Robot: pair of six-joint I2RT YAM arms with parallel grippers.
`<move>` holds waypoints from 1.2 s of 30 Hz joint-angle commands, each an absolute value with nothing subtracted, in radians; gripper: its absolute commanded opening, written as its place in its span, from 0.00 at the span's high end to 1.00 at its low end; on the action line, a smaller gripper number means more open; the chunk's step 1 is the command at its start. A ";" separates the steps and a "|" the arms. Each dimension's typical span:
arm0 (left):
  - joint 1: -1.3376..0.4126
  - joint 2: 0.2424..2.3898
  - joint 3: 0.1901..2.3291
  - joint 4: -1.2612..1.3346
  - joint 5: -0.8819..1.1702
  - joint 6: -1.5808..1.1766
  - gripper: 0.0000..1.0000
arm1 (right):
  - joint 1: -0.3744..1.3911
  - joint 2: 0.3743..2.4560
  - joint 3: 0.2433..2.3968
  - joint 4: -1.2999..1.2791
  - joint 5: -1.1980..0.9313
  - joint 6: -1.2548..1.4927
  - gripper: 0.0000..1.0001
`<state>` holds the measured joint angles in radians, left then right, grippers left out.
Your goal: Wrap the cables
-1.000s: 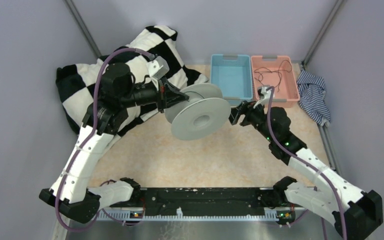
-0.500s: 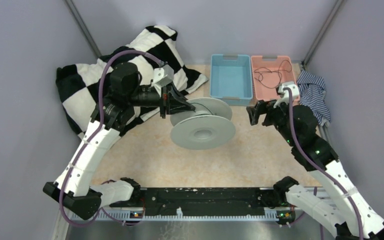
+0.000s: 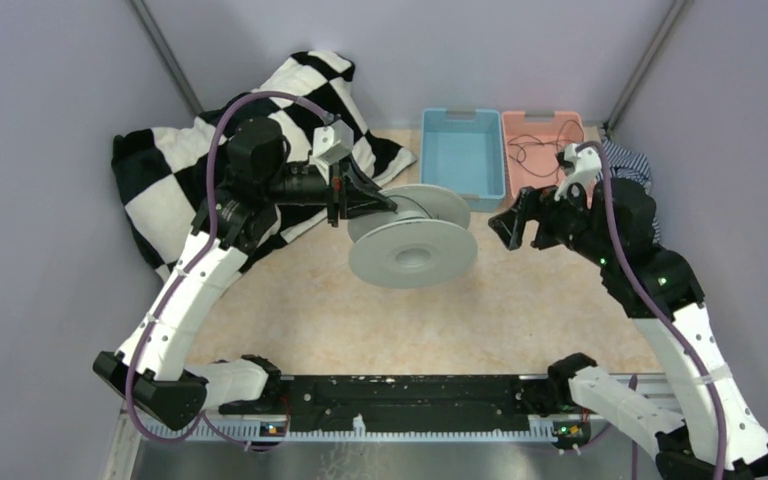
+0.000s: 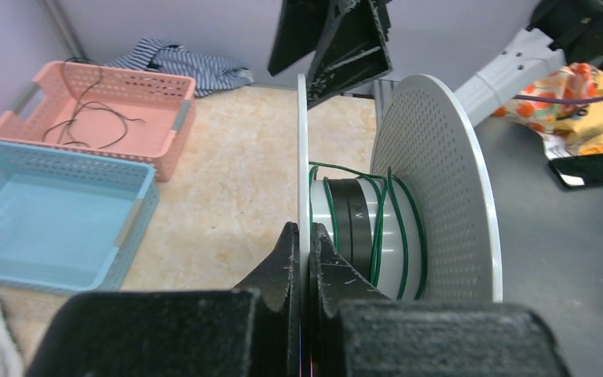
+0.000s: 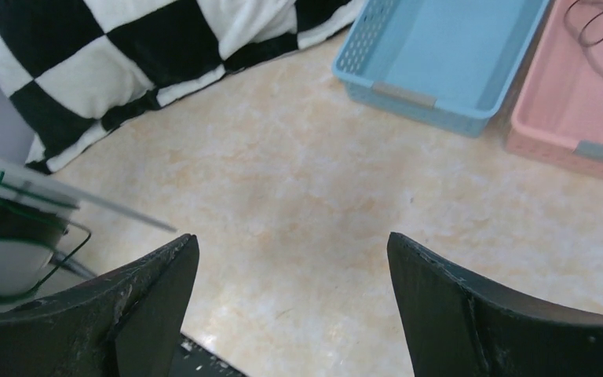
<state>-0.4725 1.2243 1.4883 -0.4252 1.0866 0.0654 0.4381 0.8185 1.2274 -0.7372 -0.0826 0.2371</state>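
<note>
Spool (image 3: 412, 258): pale grey matt plastic with flanges pierced by fine holes. Worktop (image 3: 360, 320): smooth beige stone-patterned surface with a faint sheen. Blue basket (image 3: 463, 160) and pink basket (image 3: 540, 114): moulded plastic, with lattice-perforated walls and smooth, slightly glossy floors. Cables (image 3: 540, 143): thin, with a green sheath on the spool and a dark one in the pink basket. Checked blanket (image 3: 175, 175): thick, soft, matt black-and-white cloth. Striped cloth (image 4: 180, 67): thin woven fabric, crumpled. Right gripper (image 5: 290, 239): fingers (image 5: 455, 314) of matt black plastic, faintly rough and scuffed. Arm shells (image 3: 190, 300): smooth white plastic.
</note>
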 commanded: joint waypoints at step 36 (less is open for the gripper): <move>-0.474 1.184 1.484 -0.259 1.020 0.027 1.00 | 0.331 0.942 0.760 0.290 -0.899 1.240 0.24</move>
<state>-0.4721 1.2022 1.4746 -0.3634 0.9855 0.0456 0.2657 0.9150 0.7471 0.1631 -0.9138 1.2076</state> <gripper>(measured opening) 0.025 0.756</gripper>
